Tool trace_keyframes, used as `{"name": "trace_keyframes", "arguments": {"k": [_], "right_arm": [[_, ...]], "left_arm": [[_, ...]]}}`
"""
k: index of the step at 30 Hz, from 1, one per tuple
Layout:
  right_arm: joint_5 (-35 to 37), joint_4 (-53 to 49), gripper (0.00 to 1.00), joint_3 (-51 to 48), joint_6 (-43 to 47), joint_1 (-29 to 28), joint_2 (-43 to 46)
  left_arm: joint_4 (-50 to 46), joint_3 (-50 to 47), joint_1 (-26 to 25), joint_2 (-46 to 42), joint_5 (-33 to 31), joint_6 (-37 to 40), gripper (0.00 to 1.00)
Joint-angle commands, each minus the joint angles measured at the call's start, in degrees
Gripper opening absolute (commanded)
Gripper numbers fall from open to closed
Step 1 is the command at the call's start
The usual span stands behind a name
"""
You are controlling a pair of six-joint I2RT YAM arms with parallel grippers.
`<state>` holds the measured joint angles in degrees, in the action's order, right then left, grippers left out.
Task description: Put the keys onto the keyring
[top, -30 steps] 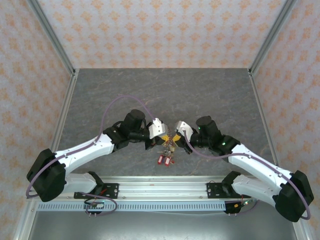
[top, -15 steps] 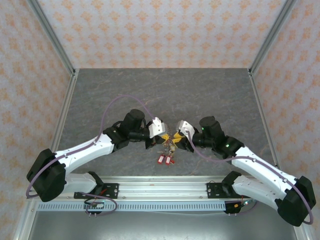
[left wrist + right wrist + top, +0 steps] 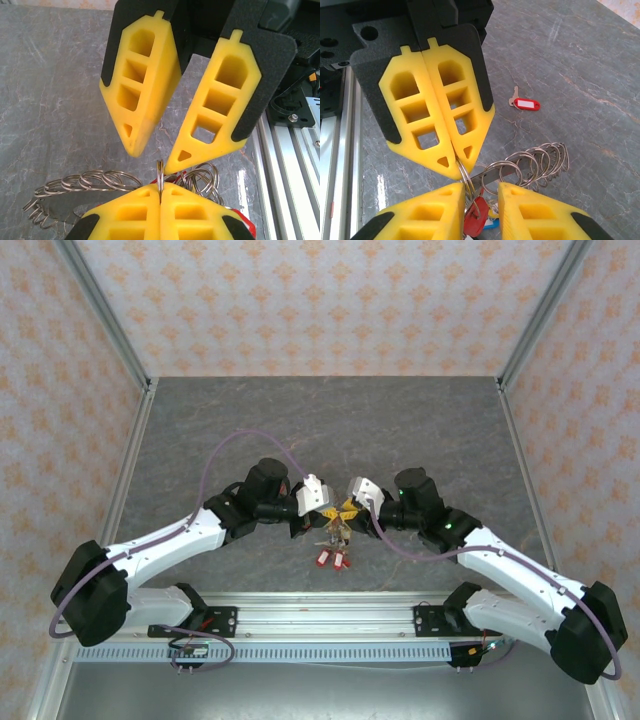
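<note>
Above the grey table [image 3: 250, 430] the left end effector [image 3: 160, 189] is clamped shut on one upright loop of the keyring [image 3: 535, 157]; the right end effector [image 3: 480, 187] meets it tip to tip with fingers apart, that loop standing edge-on in its gap, the other loops trailing sideways. Red- and blue-tagged keys [image 3: 476, 214] hang just beneath the right end effector; one loose key [image 3: 525, 104] with a red tag lies well beyond it, probably its next pick; no tag shows readable writing.

Grey marbled tabletop [image 3: 330, 420]; orange-patterned walls [image 3: 330, 300]; aluminium corner posts [image 3: 104, 310]; rail [image 3: 330, 612] along near edge
</note>
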<state>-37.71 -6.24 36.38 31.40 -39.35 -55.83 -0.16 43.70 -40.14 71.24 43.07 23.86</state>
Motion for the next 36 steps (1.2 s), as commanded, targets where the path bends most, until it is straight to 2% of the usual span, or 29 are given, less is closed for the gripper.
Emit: {"name": "trace_keyframes", "arguments": {"k": [1,3,7,12,13,16,21,36], "right_arm": [[-1.16,1.49,0.22,1.08,1.1,-0.14,-0.82],[-2.24,0.93,0.18,1.41,1.17,-0.14,-1.26],[-2.67,1.02,0.16,1.36,1.08,-0.12,-1.66],[-3.21,-0.56,0.02,3.13,0.43,-0.13,-1.25],[-3.05,-1.41,0.02,3.75,0.47,-0.17,-1.12],[-2.64,-5.75,0.0,6.17,1.52,-0.16,-0.99],[-2.98,-9.47,0.0,9.21,3.06,-0.18,-1.16],[-3.5,-12.88,0.0,12.22,4.2,-0.2,-2.78]], "left_arm": [[2.38,0.59,0.06,-2.25,0.96,0.08,0.0],[2.58,0.62,0.06,-2.32,0.96,-0.04,0.0],[2.68,0.77,0.06,-2.47,0.7,0.03,0.0],[0.29,1.43,0.06,-2.1,-0.02,1.33,0.0],[-0.79,1.6,0.06,-2.01,-0.6,2.06,0.04],[-4.38,2.5,0.06,-1.87,-2.61,4.68,0.09],[-8.11,4.11,0.06,-0.89,-2.88,7.17,0.13],[-1.06,2.17,0.11,-2.85,-1.41,3.07,0.21]]}}
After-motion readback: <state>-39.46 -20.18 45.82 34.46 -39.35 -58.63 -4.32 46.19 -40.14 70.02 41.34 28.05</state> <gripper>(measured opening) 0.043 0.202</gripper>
